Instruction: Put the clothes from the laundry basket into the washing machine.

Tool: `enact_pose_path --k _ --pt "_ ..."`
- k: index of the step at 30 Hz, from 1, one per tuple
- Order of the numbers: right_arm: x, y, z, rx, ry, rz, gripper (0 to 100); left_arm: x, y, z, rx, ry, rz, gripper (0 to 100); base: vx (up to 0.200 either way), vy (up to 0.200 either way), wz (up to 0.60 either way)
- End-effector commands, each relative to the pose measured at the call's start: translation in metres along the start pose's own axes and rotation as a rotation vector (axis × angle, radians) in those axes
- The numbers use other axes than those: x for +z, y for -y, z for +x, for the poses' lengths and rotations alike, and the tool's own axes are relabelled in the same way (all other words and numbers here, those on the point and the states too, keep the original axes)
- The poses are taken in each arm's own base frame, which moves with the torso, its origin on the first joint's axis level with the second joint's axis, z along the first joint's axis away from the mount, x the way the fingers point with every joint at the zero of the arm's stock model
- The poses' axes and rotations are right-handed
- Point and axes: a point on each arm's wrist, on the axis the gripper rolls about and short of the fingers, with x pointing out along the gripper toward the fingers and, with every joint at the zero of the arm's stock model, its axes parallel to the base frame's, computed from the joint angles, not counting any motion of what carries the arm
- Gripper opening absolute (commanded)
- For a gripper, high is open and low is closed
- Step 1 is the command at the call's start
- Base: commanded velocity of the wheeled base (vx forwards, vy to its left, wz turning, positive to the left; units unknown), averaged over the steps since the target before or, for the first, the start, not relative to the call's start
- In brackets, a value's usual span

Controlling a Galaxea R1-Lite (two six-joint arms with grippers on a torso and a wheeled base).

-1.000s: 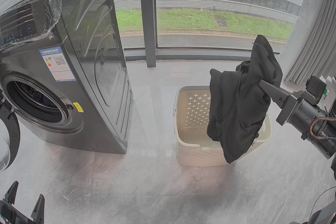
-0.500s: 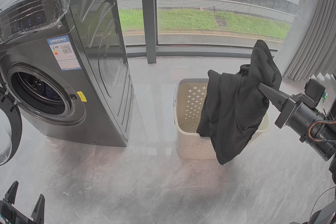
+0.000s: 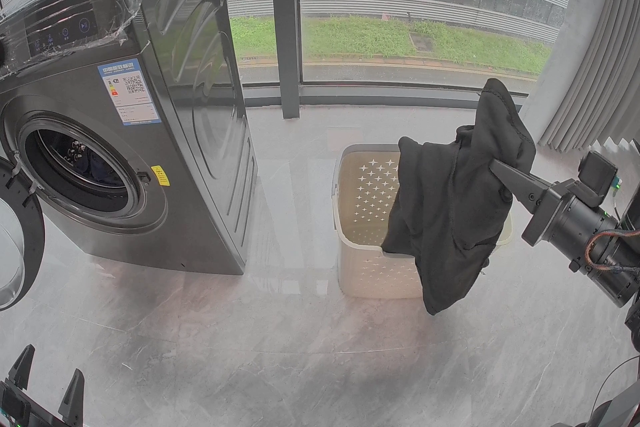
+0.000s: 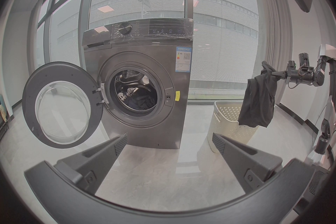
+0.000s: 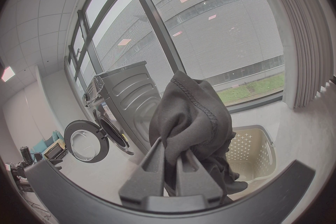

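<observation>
Black soft-knit garment [image 3: 460, 195] hangs clamped in right gripper [image 3: 497, 165] above cream star-perforated plastic laundry basket [image 3: 360, 278], hem dangling past its rim. Over last second, head camera swung toward grey metal front-loading washing machine [image 3: 193, 115]; cloth kept same hold, folds swaying slightly. Carry to machine looks under way. Round glass-windowed door [image 4: 61, 105] stands wide, dark laundry [image 4: 138, 102] already inside. Left gripper [image 3: 45, 385] sits low over glossy marble-look floor [image 3: 300, 348], fingers spread, holding nothing.

No print can be read: the washing machine [image 3: 193, 115] carries a blue-and-white label [image 3: 130, 91] at upper right and a yellow sticker [image 3: 160, 175] below it, both too small.
</observation>
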Motion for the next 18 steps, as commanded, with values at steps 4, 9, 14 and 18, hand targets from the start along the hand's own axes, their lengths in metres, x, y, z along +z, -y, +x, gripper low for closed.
enact_pose_path --k 4,9,14,18 --pt "-0.0018 -0.0001 0.0008 0.003 -0.004 0.0 0 -0.0052 -0.0002 0.0003 0.001 -0.004 -0.001 100 0.0 0.0 0.0" --pt "-0.0043 -0.0003 0.0027 0.004 -0.014 -0.001 0 -0.0052 -0.0002 0.0003 0.001 -0.004 -0.001 100 0.0 0.0 0.0" --pt "-0.0036 -0.0005 0.0031 0.004 -0.011 -0.001 0 -0.0052 -0.0002 0.0003 0.001 -0.004 0.001 100 -0.2 0.0 0.0" --pt "-0.0036 -0.0005 0.0031 0.004 -0.011 -0.001 0 -0.0052 -0.0002 0.0003 0.001 -0.004 -0.001 100 -0.2 0.0 0.0"
